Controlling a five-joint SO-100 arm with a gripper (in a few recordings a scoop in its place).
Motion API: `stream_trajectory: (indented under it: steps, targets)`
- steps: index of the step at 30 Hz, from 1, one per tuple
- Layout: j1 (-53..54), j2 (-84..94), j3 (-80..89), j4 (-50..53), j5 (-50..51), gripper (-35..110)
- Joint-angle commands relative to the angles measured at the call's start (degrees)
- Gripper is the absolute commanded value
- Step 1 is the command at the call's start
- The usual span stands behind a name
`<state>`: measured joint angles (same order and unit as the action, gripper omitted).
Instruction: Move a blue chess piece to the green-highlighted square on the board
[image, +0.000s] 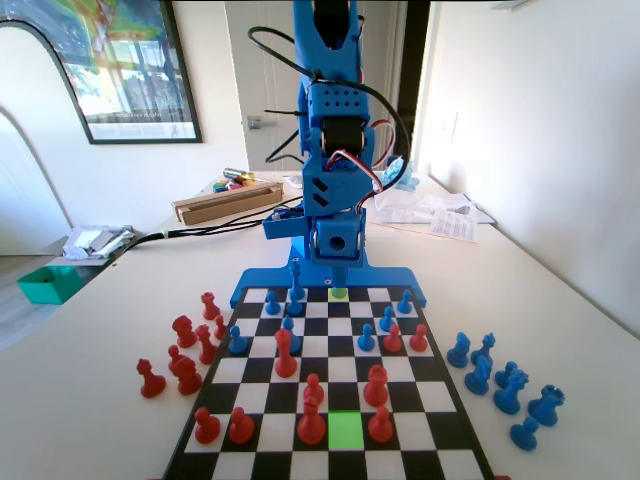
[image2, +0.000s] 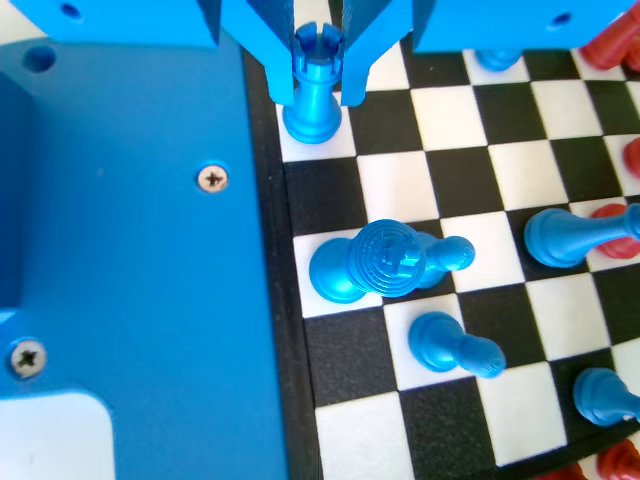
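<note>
A blue chess piece (image2: 315, 95) with a notched castle-like top stands on a white cell in the board's (image2: 520, 170) edge row in the wrist view. My gripper (image2: 320, 100) is down over it, one jaw pressed against each side of its neck. In the fixed view the gripper (image: 340, 268) hangs low at the far end of the board (image: 455, 405), just above a pale yellow-green cell (image: 339, 293). The green-highlighted square (image: 345, 430) lies in the near rows, bare, between two red pieces.
Close beside the held piece stand a large round-topped blue piece (image2: 390, 258) and short blue pawns (image2: 455, 345). Red pieces (image: 376, 385) crowd the near half of the board. Captured red pieces (image: 150, 378) stand off the left side, blue ones (image: 510, 390) off the right.
</note>
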<state>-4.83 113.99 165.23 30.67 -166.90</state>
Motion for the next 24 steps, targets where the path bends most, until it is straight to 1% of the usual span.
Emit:
stream_trajectory:
  steps: [1, 12, 16, 21, 24]
  targets:
    - [-1.05, 0.35, 0.53, -0.62, -1.05, 2]
    - [-1.05, 0.35, 0.88, -2.46, 1.05, 1]
    - [-0.79, 0.35, -2.9, 2.46, 2.11, 1]
    - [-0.62, 0.35, -11.87, 13.18, 4.66, 1]
    - [-0.79, 0.26, -16.35, 17.58, 6.68, 1]
